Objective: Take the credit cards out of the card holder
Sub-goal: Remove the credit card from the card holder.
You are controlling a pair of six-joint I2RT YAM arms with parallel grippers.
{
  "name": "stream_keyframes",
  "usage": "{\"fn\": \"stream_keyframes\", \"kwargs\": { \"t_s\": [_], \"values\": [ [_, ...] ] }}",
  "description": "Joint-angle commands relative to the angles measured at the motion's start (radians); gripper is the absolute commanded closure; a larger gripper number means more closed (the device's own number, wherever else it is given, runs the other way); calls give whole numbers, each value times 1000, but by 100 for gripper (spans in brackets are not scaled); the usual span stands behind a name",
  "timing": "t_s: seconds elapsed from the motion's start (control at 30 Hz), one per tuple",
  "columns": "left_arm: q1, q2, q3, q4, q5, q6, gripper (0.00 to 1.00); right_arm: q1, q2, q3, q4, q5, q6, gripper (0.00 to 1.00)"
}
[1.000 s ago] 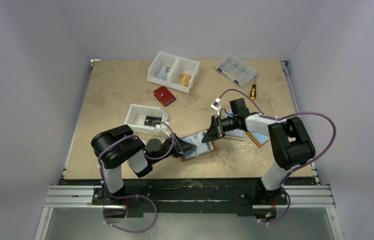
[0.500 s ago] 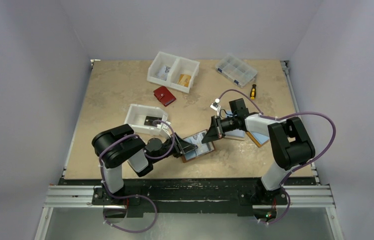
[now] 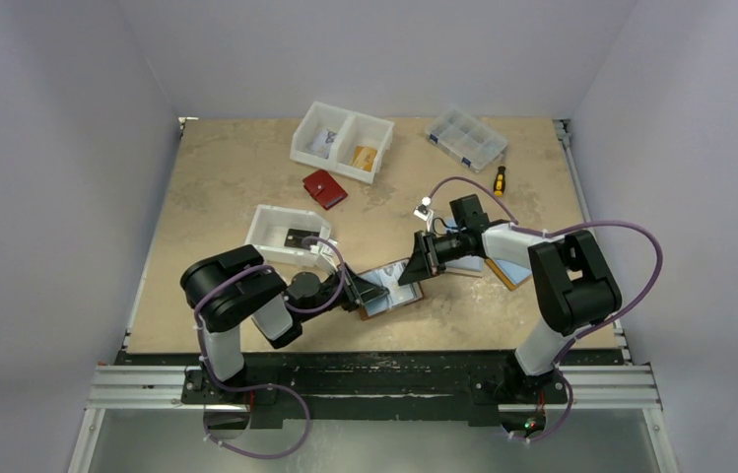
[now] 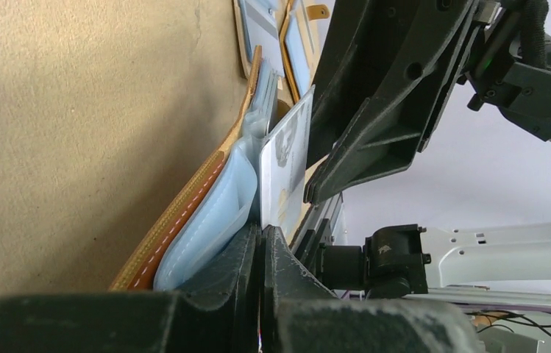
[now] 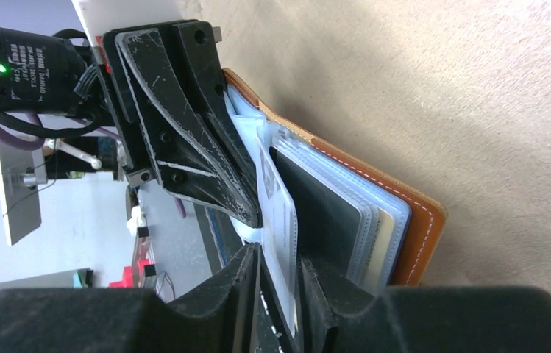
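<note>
Reaching toward each other low over the table (image 3: 217, 177), our two arms stretch out nearly flat and meet above the card holder (image 3: 391, 296). It lies open near the table's front edge, between the two bases. Our left claw (image 4: 261, 246) is closed, its tips together at the foot of a pale card (image 4: 287, 158) that stands out of the light-blue pockets. We cannot tell whether it pinches the card or the pocket. Our right claw (image 5: 279, 261) is slightly parted and straddles a clear sleeve leaf (image 5: 281, 198). A white bin (image 3: 268, 225) sits close behind the left arm, and bare table lies to the front right. The holder has a tan stitched cover, and a dark card (image 5: 324, 213) sits in one sleeve.
</note>
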Motion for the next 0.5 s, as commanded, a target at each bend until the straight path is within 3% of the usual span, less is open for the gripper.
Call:
{"fn": "stream_keyframes", "kwargs": {
  "t_s": [0.0,0.3,0.47],
  "values": [
    [8,11,1,331,12,-7,100,18,-20,34,-53,42,-50,68],
    [27,62,-31,306,39,-42,100,17,-17,50,-85,124,-83,66],
    [35,12,-37,203,73,-1,100,16,-36,89,-143,116,-186,43]
  ]
}}
